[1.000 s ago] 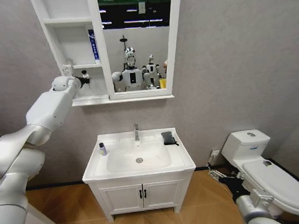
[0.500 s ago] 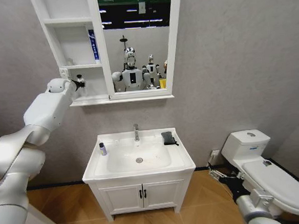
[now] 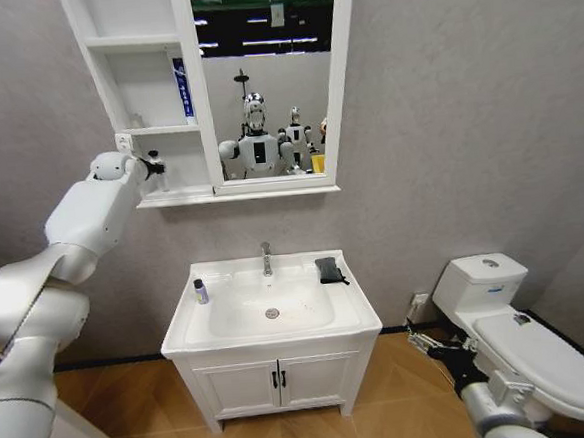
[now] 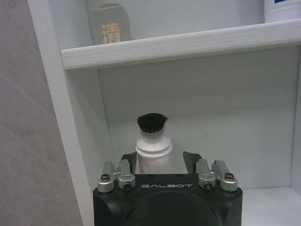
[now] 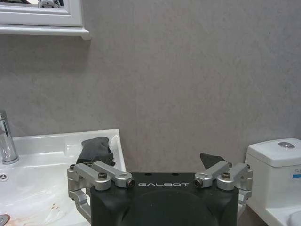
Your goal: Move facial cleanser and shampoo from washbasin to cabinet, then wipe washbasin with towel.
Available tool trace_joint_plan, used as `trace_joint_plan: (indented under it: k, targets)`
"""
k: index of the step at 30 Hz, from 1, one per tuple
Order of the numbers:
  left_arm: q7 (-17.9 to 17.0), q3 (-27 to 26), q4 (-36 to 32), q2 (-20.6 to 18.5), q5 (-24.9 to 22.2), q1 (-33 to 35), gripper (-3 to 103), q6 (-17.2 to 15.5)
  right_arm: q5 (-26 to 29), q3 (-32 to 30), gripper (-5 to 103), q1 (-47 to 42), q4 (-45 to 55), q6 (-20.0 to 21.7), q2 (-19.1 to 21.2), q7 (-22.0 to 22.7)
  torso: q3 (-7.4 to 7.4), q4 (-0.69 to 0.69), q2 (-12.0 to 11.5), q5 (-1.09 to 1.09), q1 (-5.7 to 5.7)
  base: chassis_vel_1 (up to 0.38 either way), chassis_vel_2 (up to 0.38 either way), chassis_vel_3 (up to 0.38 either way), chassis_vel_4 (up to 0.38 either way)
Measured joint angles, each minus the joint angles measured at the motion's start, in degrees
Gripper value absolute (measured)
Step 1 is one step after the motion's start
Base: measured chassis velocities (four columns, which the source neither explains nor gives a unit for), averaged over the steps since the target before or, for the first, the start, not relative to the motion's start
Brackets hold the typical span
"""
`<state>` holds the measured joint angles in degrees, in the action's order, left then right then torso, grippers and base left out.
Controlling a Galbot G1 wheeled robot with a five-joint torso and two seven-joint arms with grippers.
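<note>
White and smooth, the little bottle (image 4: 153, 153) with the black fuzzy-looking cap stands upright in the lowest shelf space of the cabinet (image 3: 175, 197), near its back wall. The left gripper (image 3: 156, 166) is up there with it. Its jaws sit on each side of the bottle and look let go, with a small gap showing on one side. This bottle is probably light and hard, and its round sides may be slippery, so the best place to hold it is the fat middle, not the thin neck. On the shelf above are a tall blue and white tube (image 3: 180, 89) and a small grey pack (image 4: 110, 23) with a gold sign on it. Down on the washbasin (image 3: 354, 310), a second small bottle (image 3: 200, 292) with a dark cap stands on the rim to the left of the bowl. It looks light too and could tip over easily. The dark towel (image 3: 329, 270) lies folded on the rim at the back right, beside the tap. It is soft and floppy, so a pinch from above should lift it. The right gripper (image 5: 149, 162) hangs low beside the toilet (image 3: 521, 333), jaws wide apart and holding nothing.
</note>
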<state>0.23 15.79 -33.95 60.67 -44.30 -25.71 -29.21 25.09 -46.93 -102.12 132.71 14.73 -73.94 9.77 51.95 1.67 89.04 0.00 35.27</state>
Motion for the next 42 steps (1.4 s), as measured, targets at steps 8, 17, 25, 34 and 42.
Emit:
trace_joint_plan:
  k: [8, 17, 25, 34, 42]
  targets:
    - [0.0, -1.1, -0.4, 0.4, -0.1, 0.7, 89, 0.2, -0.2, 0.3, 100, -0.2, 0.2, 0.0, -0.1, -0.1, 0.00, 0.00, 0.0, 0.00, 0.00, 0.000, 0.000, 0.000, 0.000]
    - [-9.3, -5.5, -21.2, -8.0, -7.0, 9.4, 100, -5.4, -0.3, 0.3, 100, -0.4, 0.5, -0.2, 0.0, -0.1, -0.01, 0.02, 0.0, 0.00, 0.00, 0.000, 0.000, 0.000, 0.000]
    - [-20.1, -17.5, -47.3, -21.0, -15.4, 28.5, 100, -7.9, -1.2, 1.5, 100, -0.9, 0.8, 0.0, 0.0, -0.1, -0.02, -0.07, 0.0, -0.01, -0.02, 0.000, 0.000, 0.000, 0.000]
    - [-22.6, -27.2, -64.2, -21.1, -13.6, 62.7, 100, 8.8, -1.9, 2.2, 100, -1.7, 1.4, 0.0, 0.5, -0.1, -0.01, -0.01, 0.0, 0.02, -0.02, 0.000, 0.000, 0.000, 0.000]
    - [-18.6, -25.9, -55.6, -10.5, -1.3, 69.7, 100, 15.3, -2.3, 2.2, 100, -2.6, 2.0, -0.2, 0.6, -0.2, 0.00, -0.01, 0.0, 0.01, 0.00, 0.000, 0.000, 0.000, 0.000]
